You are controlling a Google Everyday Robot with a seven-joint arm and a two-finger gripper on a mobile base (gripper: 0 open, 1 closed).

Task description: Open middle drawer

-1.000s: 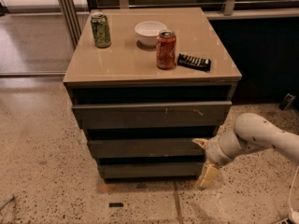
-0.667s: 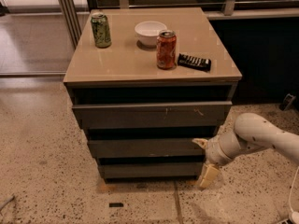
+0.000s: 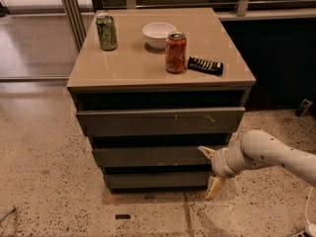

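Note:
The cabinet has three dark grey handleless drawer fronts stacked under a beige top. The middle drawer (image 3: 148, 156) is the medium-width slab between the wide scratched top front (image 3: 158, 121) and the short bottom front (image 3: 155, 180). All three stand stepped, each lower one set further back. My gripper (image 3: 211, 172) comes in from the right on a white arm (image 3: 276, 154). Its two pale fingers are spread apart, the upper fingertip (image 3: 204, 151) at the right end of the middle drawer, the lower fingertip (image 3: 212, 189) beside the bottom front. It holds nothing.
On the cabinet top (image 3: 123, 68) stand a green can (image 3: 107, 31), a white bowl (image 3: 158, 34), a red can (image 3: 176, 52) and a black wrapped bar. Speckled floor (image 3: 44, 191) lies around. A small dark object (image 3: 122, 216) lies on the floor in front.

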